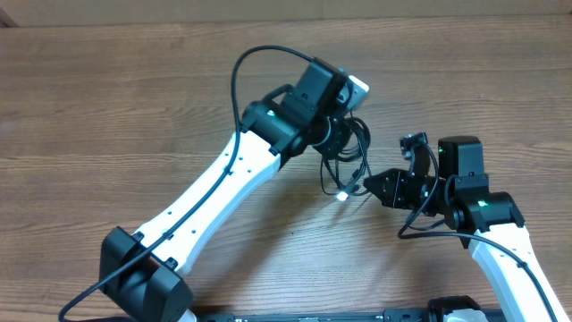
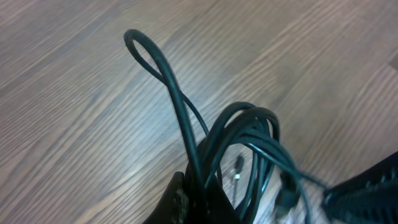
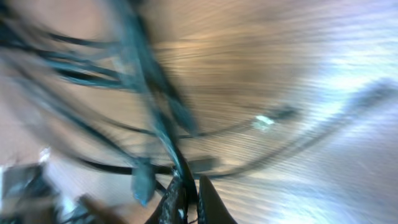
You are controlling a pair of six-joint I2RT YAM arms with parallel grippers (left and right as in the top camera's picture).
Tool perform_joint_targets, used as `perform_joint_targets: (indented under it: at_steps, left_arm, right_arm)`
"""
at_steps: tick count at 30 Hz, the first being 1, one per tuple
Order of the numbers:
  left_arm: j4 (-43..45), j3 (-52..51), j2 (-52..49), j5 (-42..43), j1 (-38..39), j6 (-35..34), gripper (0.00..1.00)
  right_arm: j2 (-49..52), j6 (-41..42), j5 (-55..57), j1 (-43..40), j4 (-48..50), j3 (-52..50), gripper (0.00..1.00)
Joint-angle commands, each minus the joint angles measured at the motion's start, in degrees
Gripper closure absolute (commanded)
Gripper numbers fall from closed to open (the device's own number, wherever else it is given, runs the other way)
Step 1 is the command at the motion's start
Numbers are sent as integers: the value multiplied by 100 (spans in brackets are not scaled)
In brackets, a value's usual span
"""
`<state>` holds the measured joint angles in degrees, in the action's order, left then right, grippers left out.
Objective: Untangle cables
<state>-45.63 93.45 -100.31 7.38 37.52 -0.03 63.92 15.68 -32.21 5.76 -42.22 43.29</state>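
The cables [image 1: 349, 159] hang as 1 bunched coil just right of the wooden table's [image 1: 134, 89] middle, lifted by the left gripper [image 2: 198, 198]. Its jaws are closed tight on several strands at once. In the left wrist view, 1 narrow loop [image 2: 144, 53] stands up toward 11 o'clock, and the main coils droop toward 5 o'clock. A silver-tipped plug [image 1: 342, 194] dangles at the bundle's 6 o'clock.

The right gripper [image 1: 371, 184] comes in from the bundle's 4 o'clock. Its own camera is badly blurred. The fingers look nearly together with a strand between them, but I cannot tell whether they truly grip it.

The risk is a pull while the left jaws clamp only a small part of the bunch. That would cinch the coils rather than free 1 cord. A half-caught strand could also slip out, or the dangling plug could snag inside a loop.
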Motion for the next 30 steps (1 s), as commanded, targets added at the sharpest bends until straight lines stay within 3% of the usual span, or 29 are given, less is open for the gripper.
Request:
perform_joint_targets:
  at_steps: [1,5,7,10,14,17,24,27,30]
  left_arm:
    - [94,92,472,-319,-468,-83,96]
    - [87,90,588,17,-649,-83,96]
    - [83,92,595,133,-647,-83,96]
    - [85,90,595,372,-605,-83,96]
    - [92,90,595,450,-492,-83,96]
    - [90,90,592,496,-352,-83,96]
    - [90,90,592,404,-68,-81,96]
    - [85,90,592,407,-68,-81,96]
    - [-20,90,592,479,-68,-63,96]
  right_arm:
    - [-57,743,2048,17,-501,109,96]
    - [-57,1593,3077,17,-896,109,96]
    - [-57,1790,3082,17,-876,109,88]
    - [-57,1661,2391,17,-487,109,83]
    - [-57,350,-57,20,501,109,75]
    - [-57,332,-846,20,988,109,73]
    - [-57,334,-2037,42,1556,111,72]
    - [-57,334,-1937,39,1558,111,74]
    - [-57,435,-1121,39,1539,111,75]
